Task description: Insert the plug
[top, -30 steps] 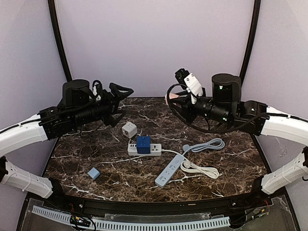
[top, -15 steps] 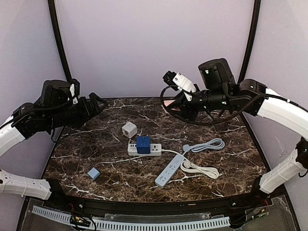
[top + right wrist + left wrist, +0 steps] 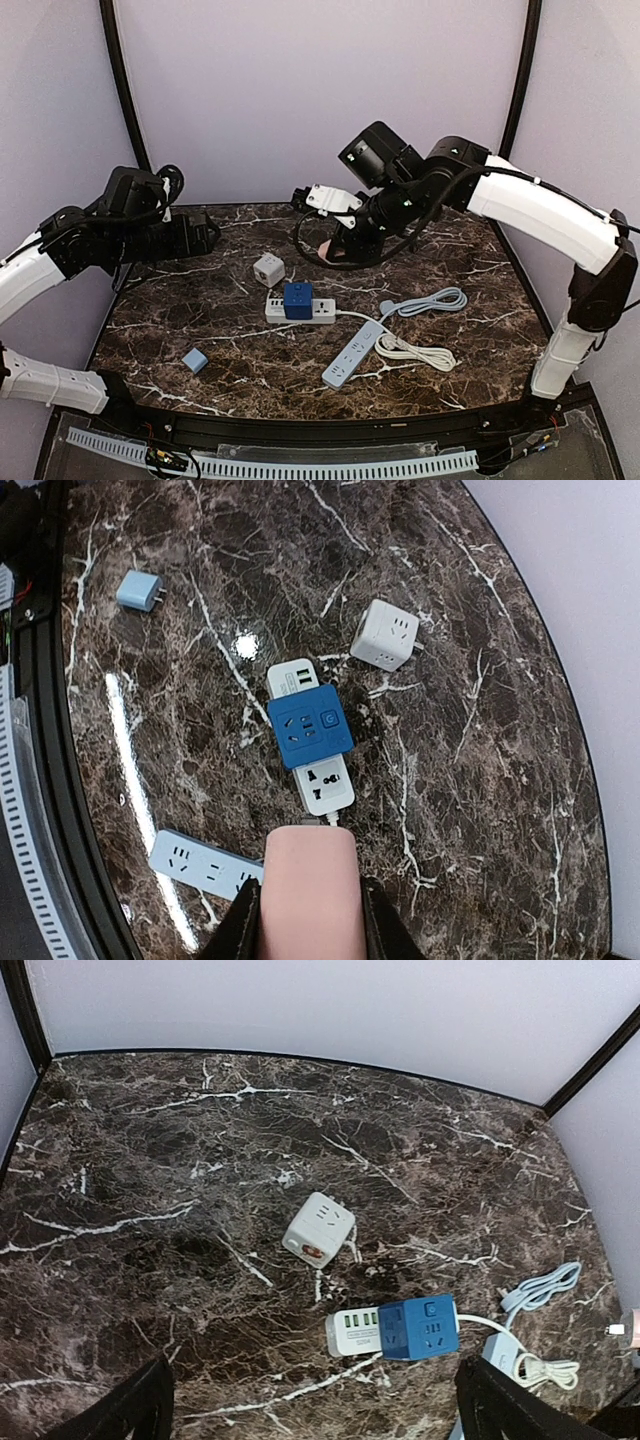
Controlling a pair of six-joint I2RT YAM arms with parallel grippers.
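My right gripper (image 3: 337,243) is shut on a pink plug (image 3: 309,885) and holds it above the table, just behind the white power strip (image 3: 320,312). A blue cube adapter (image 3: 297,299) sits plugged on that strip. In the right wrist view the strip's free socket (image 3: 327,781) lies just beyond the plug's tip, with the blue cube (image 3: 309,726) past it. My left gripper (image 3: 204,235) is open and empty, high at the left. In its wrist view the blue cube (image 3: 424,1327) and the strip (image 3: 355,1332) lie between its fingers (image 3: 135,1415).
A white cube adapter (image 3: 268,269) lies behind the strip. A light blue power strip (image 3: 352,356) with a coiled cable (image 3: 425,303) lies front right. A small blue charger (image 3: 195,360) lies front left. Purple walls enclose the table.
My right arm has swung left and down with the pink plug, from the back right to over the strip. My left arm has drawn back to the left.
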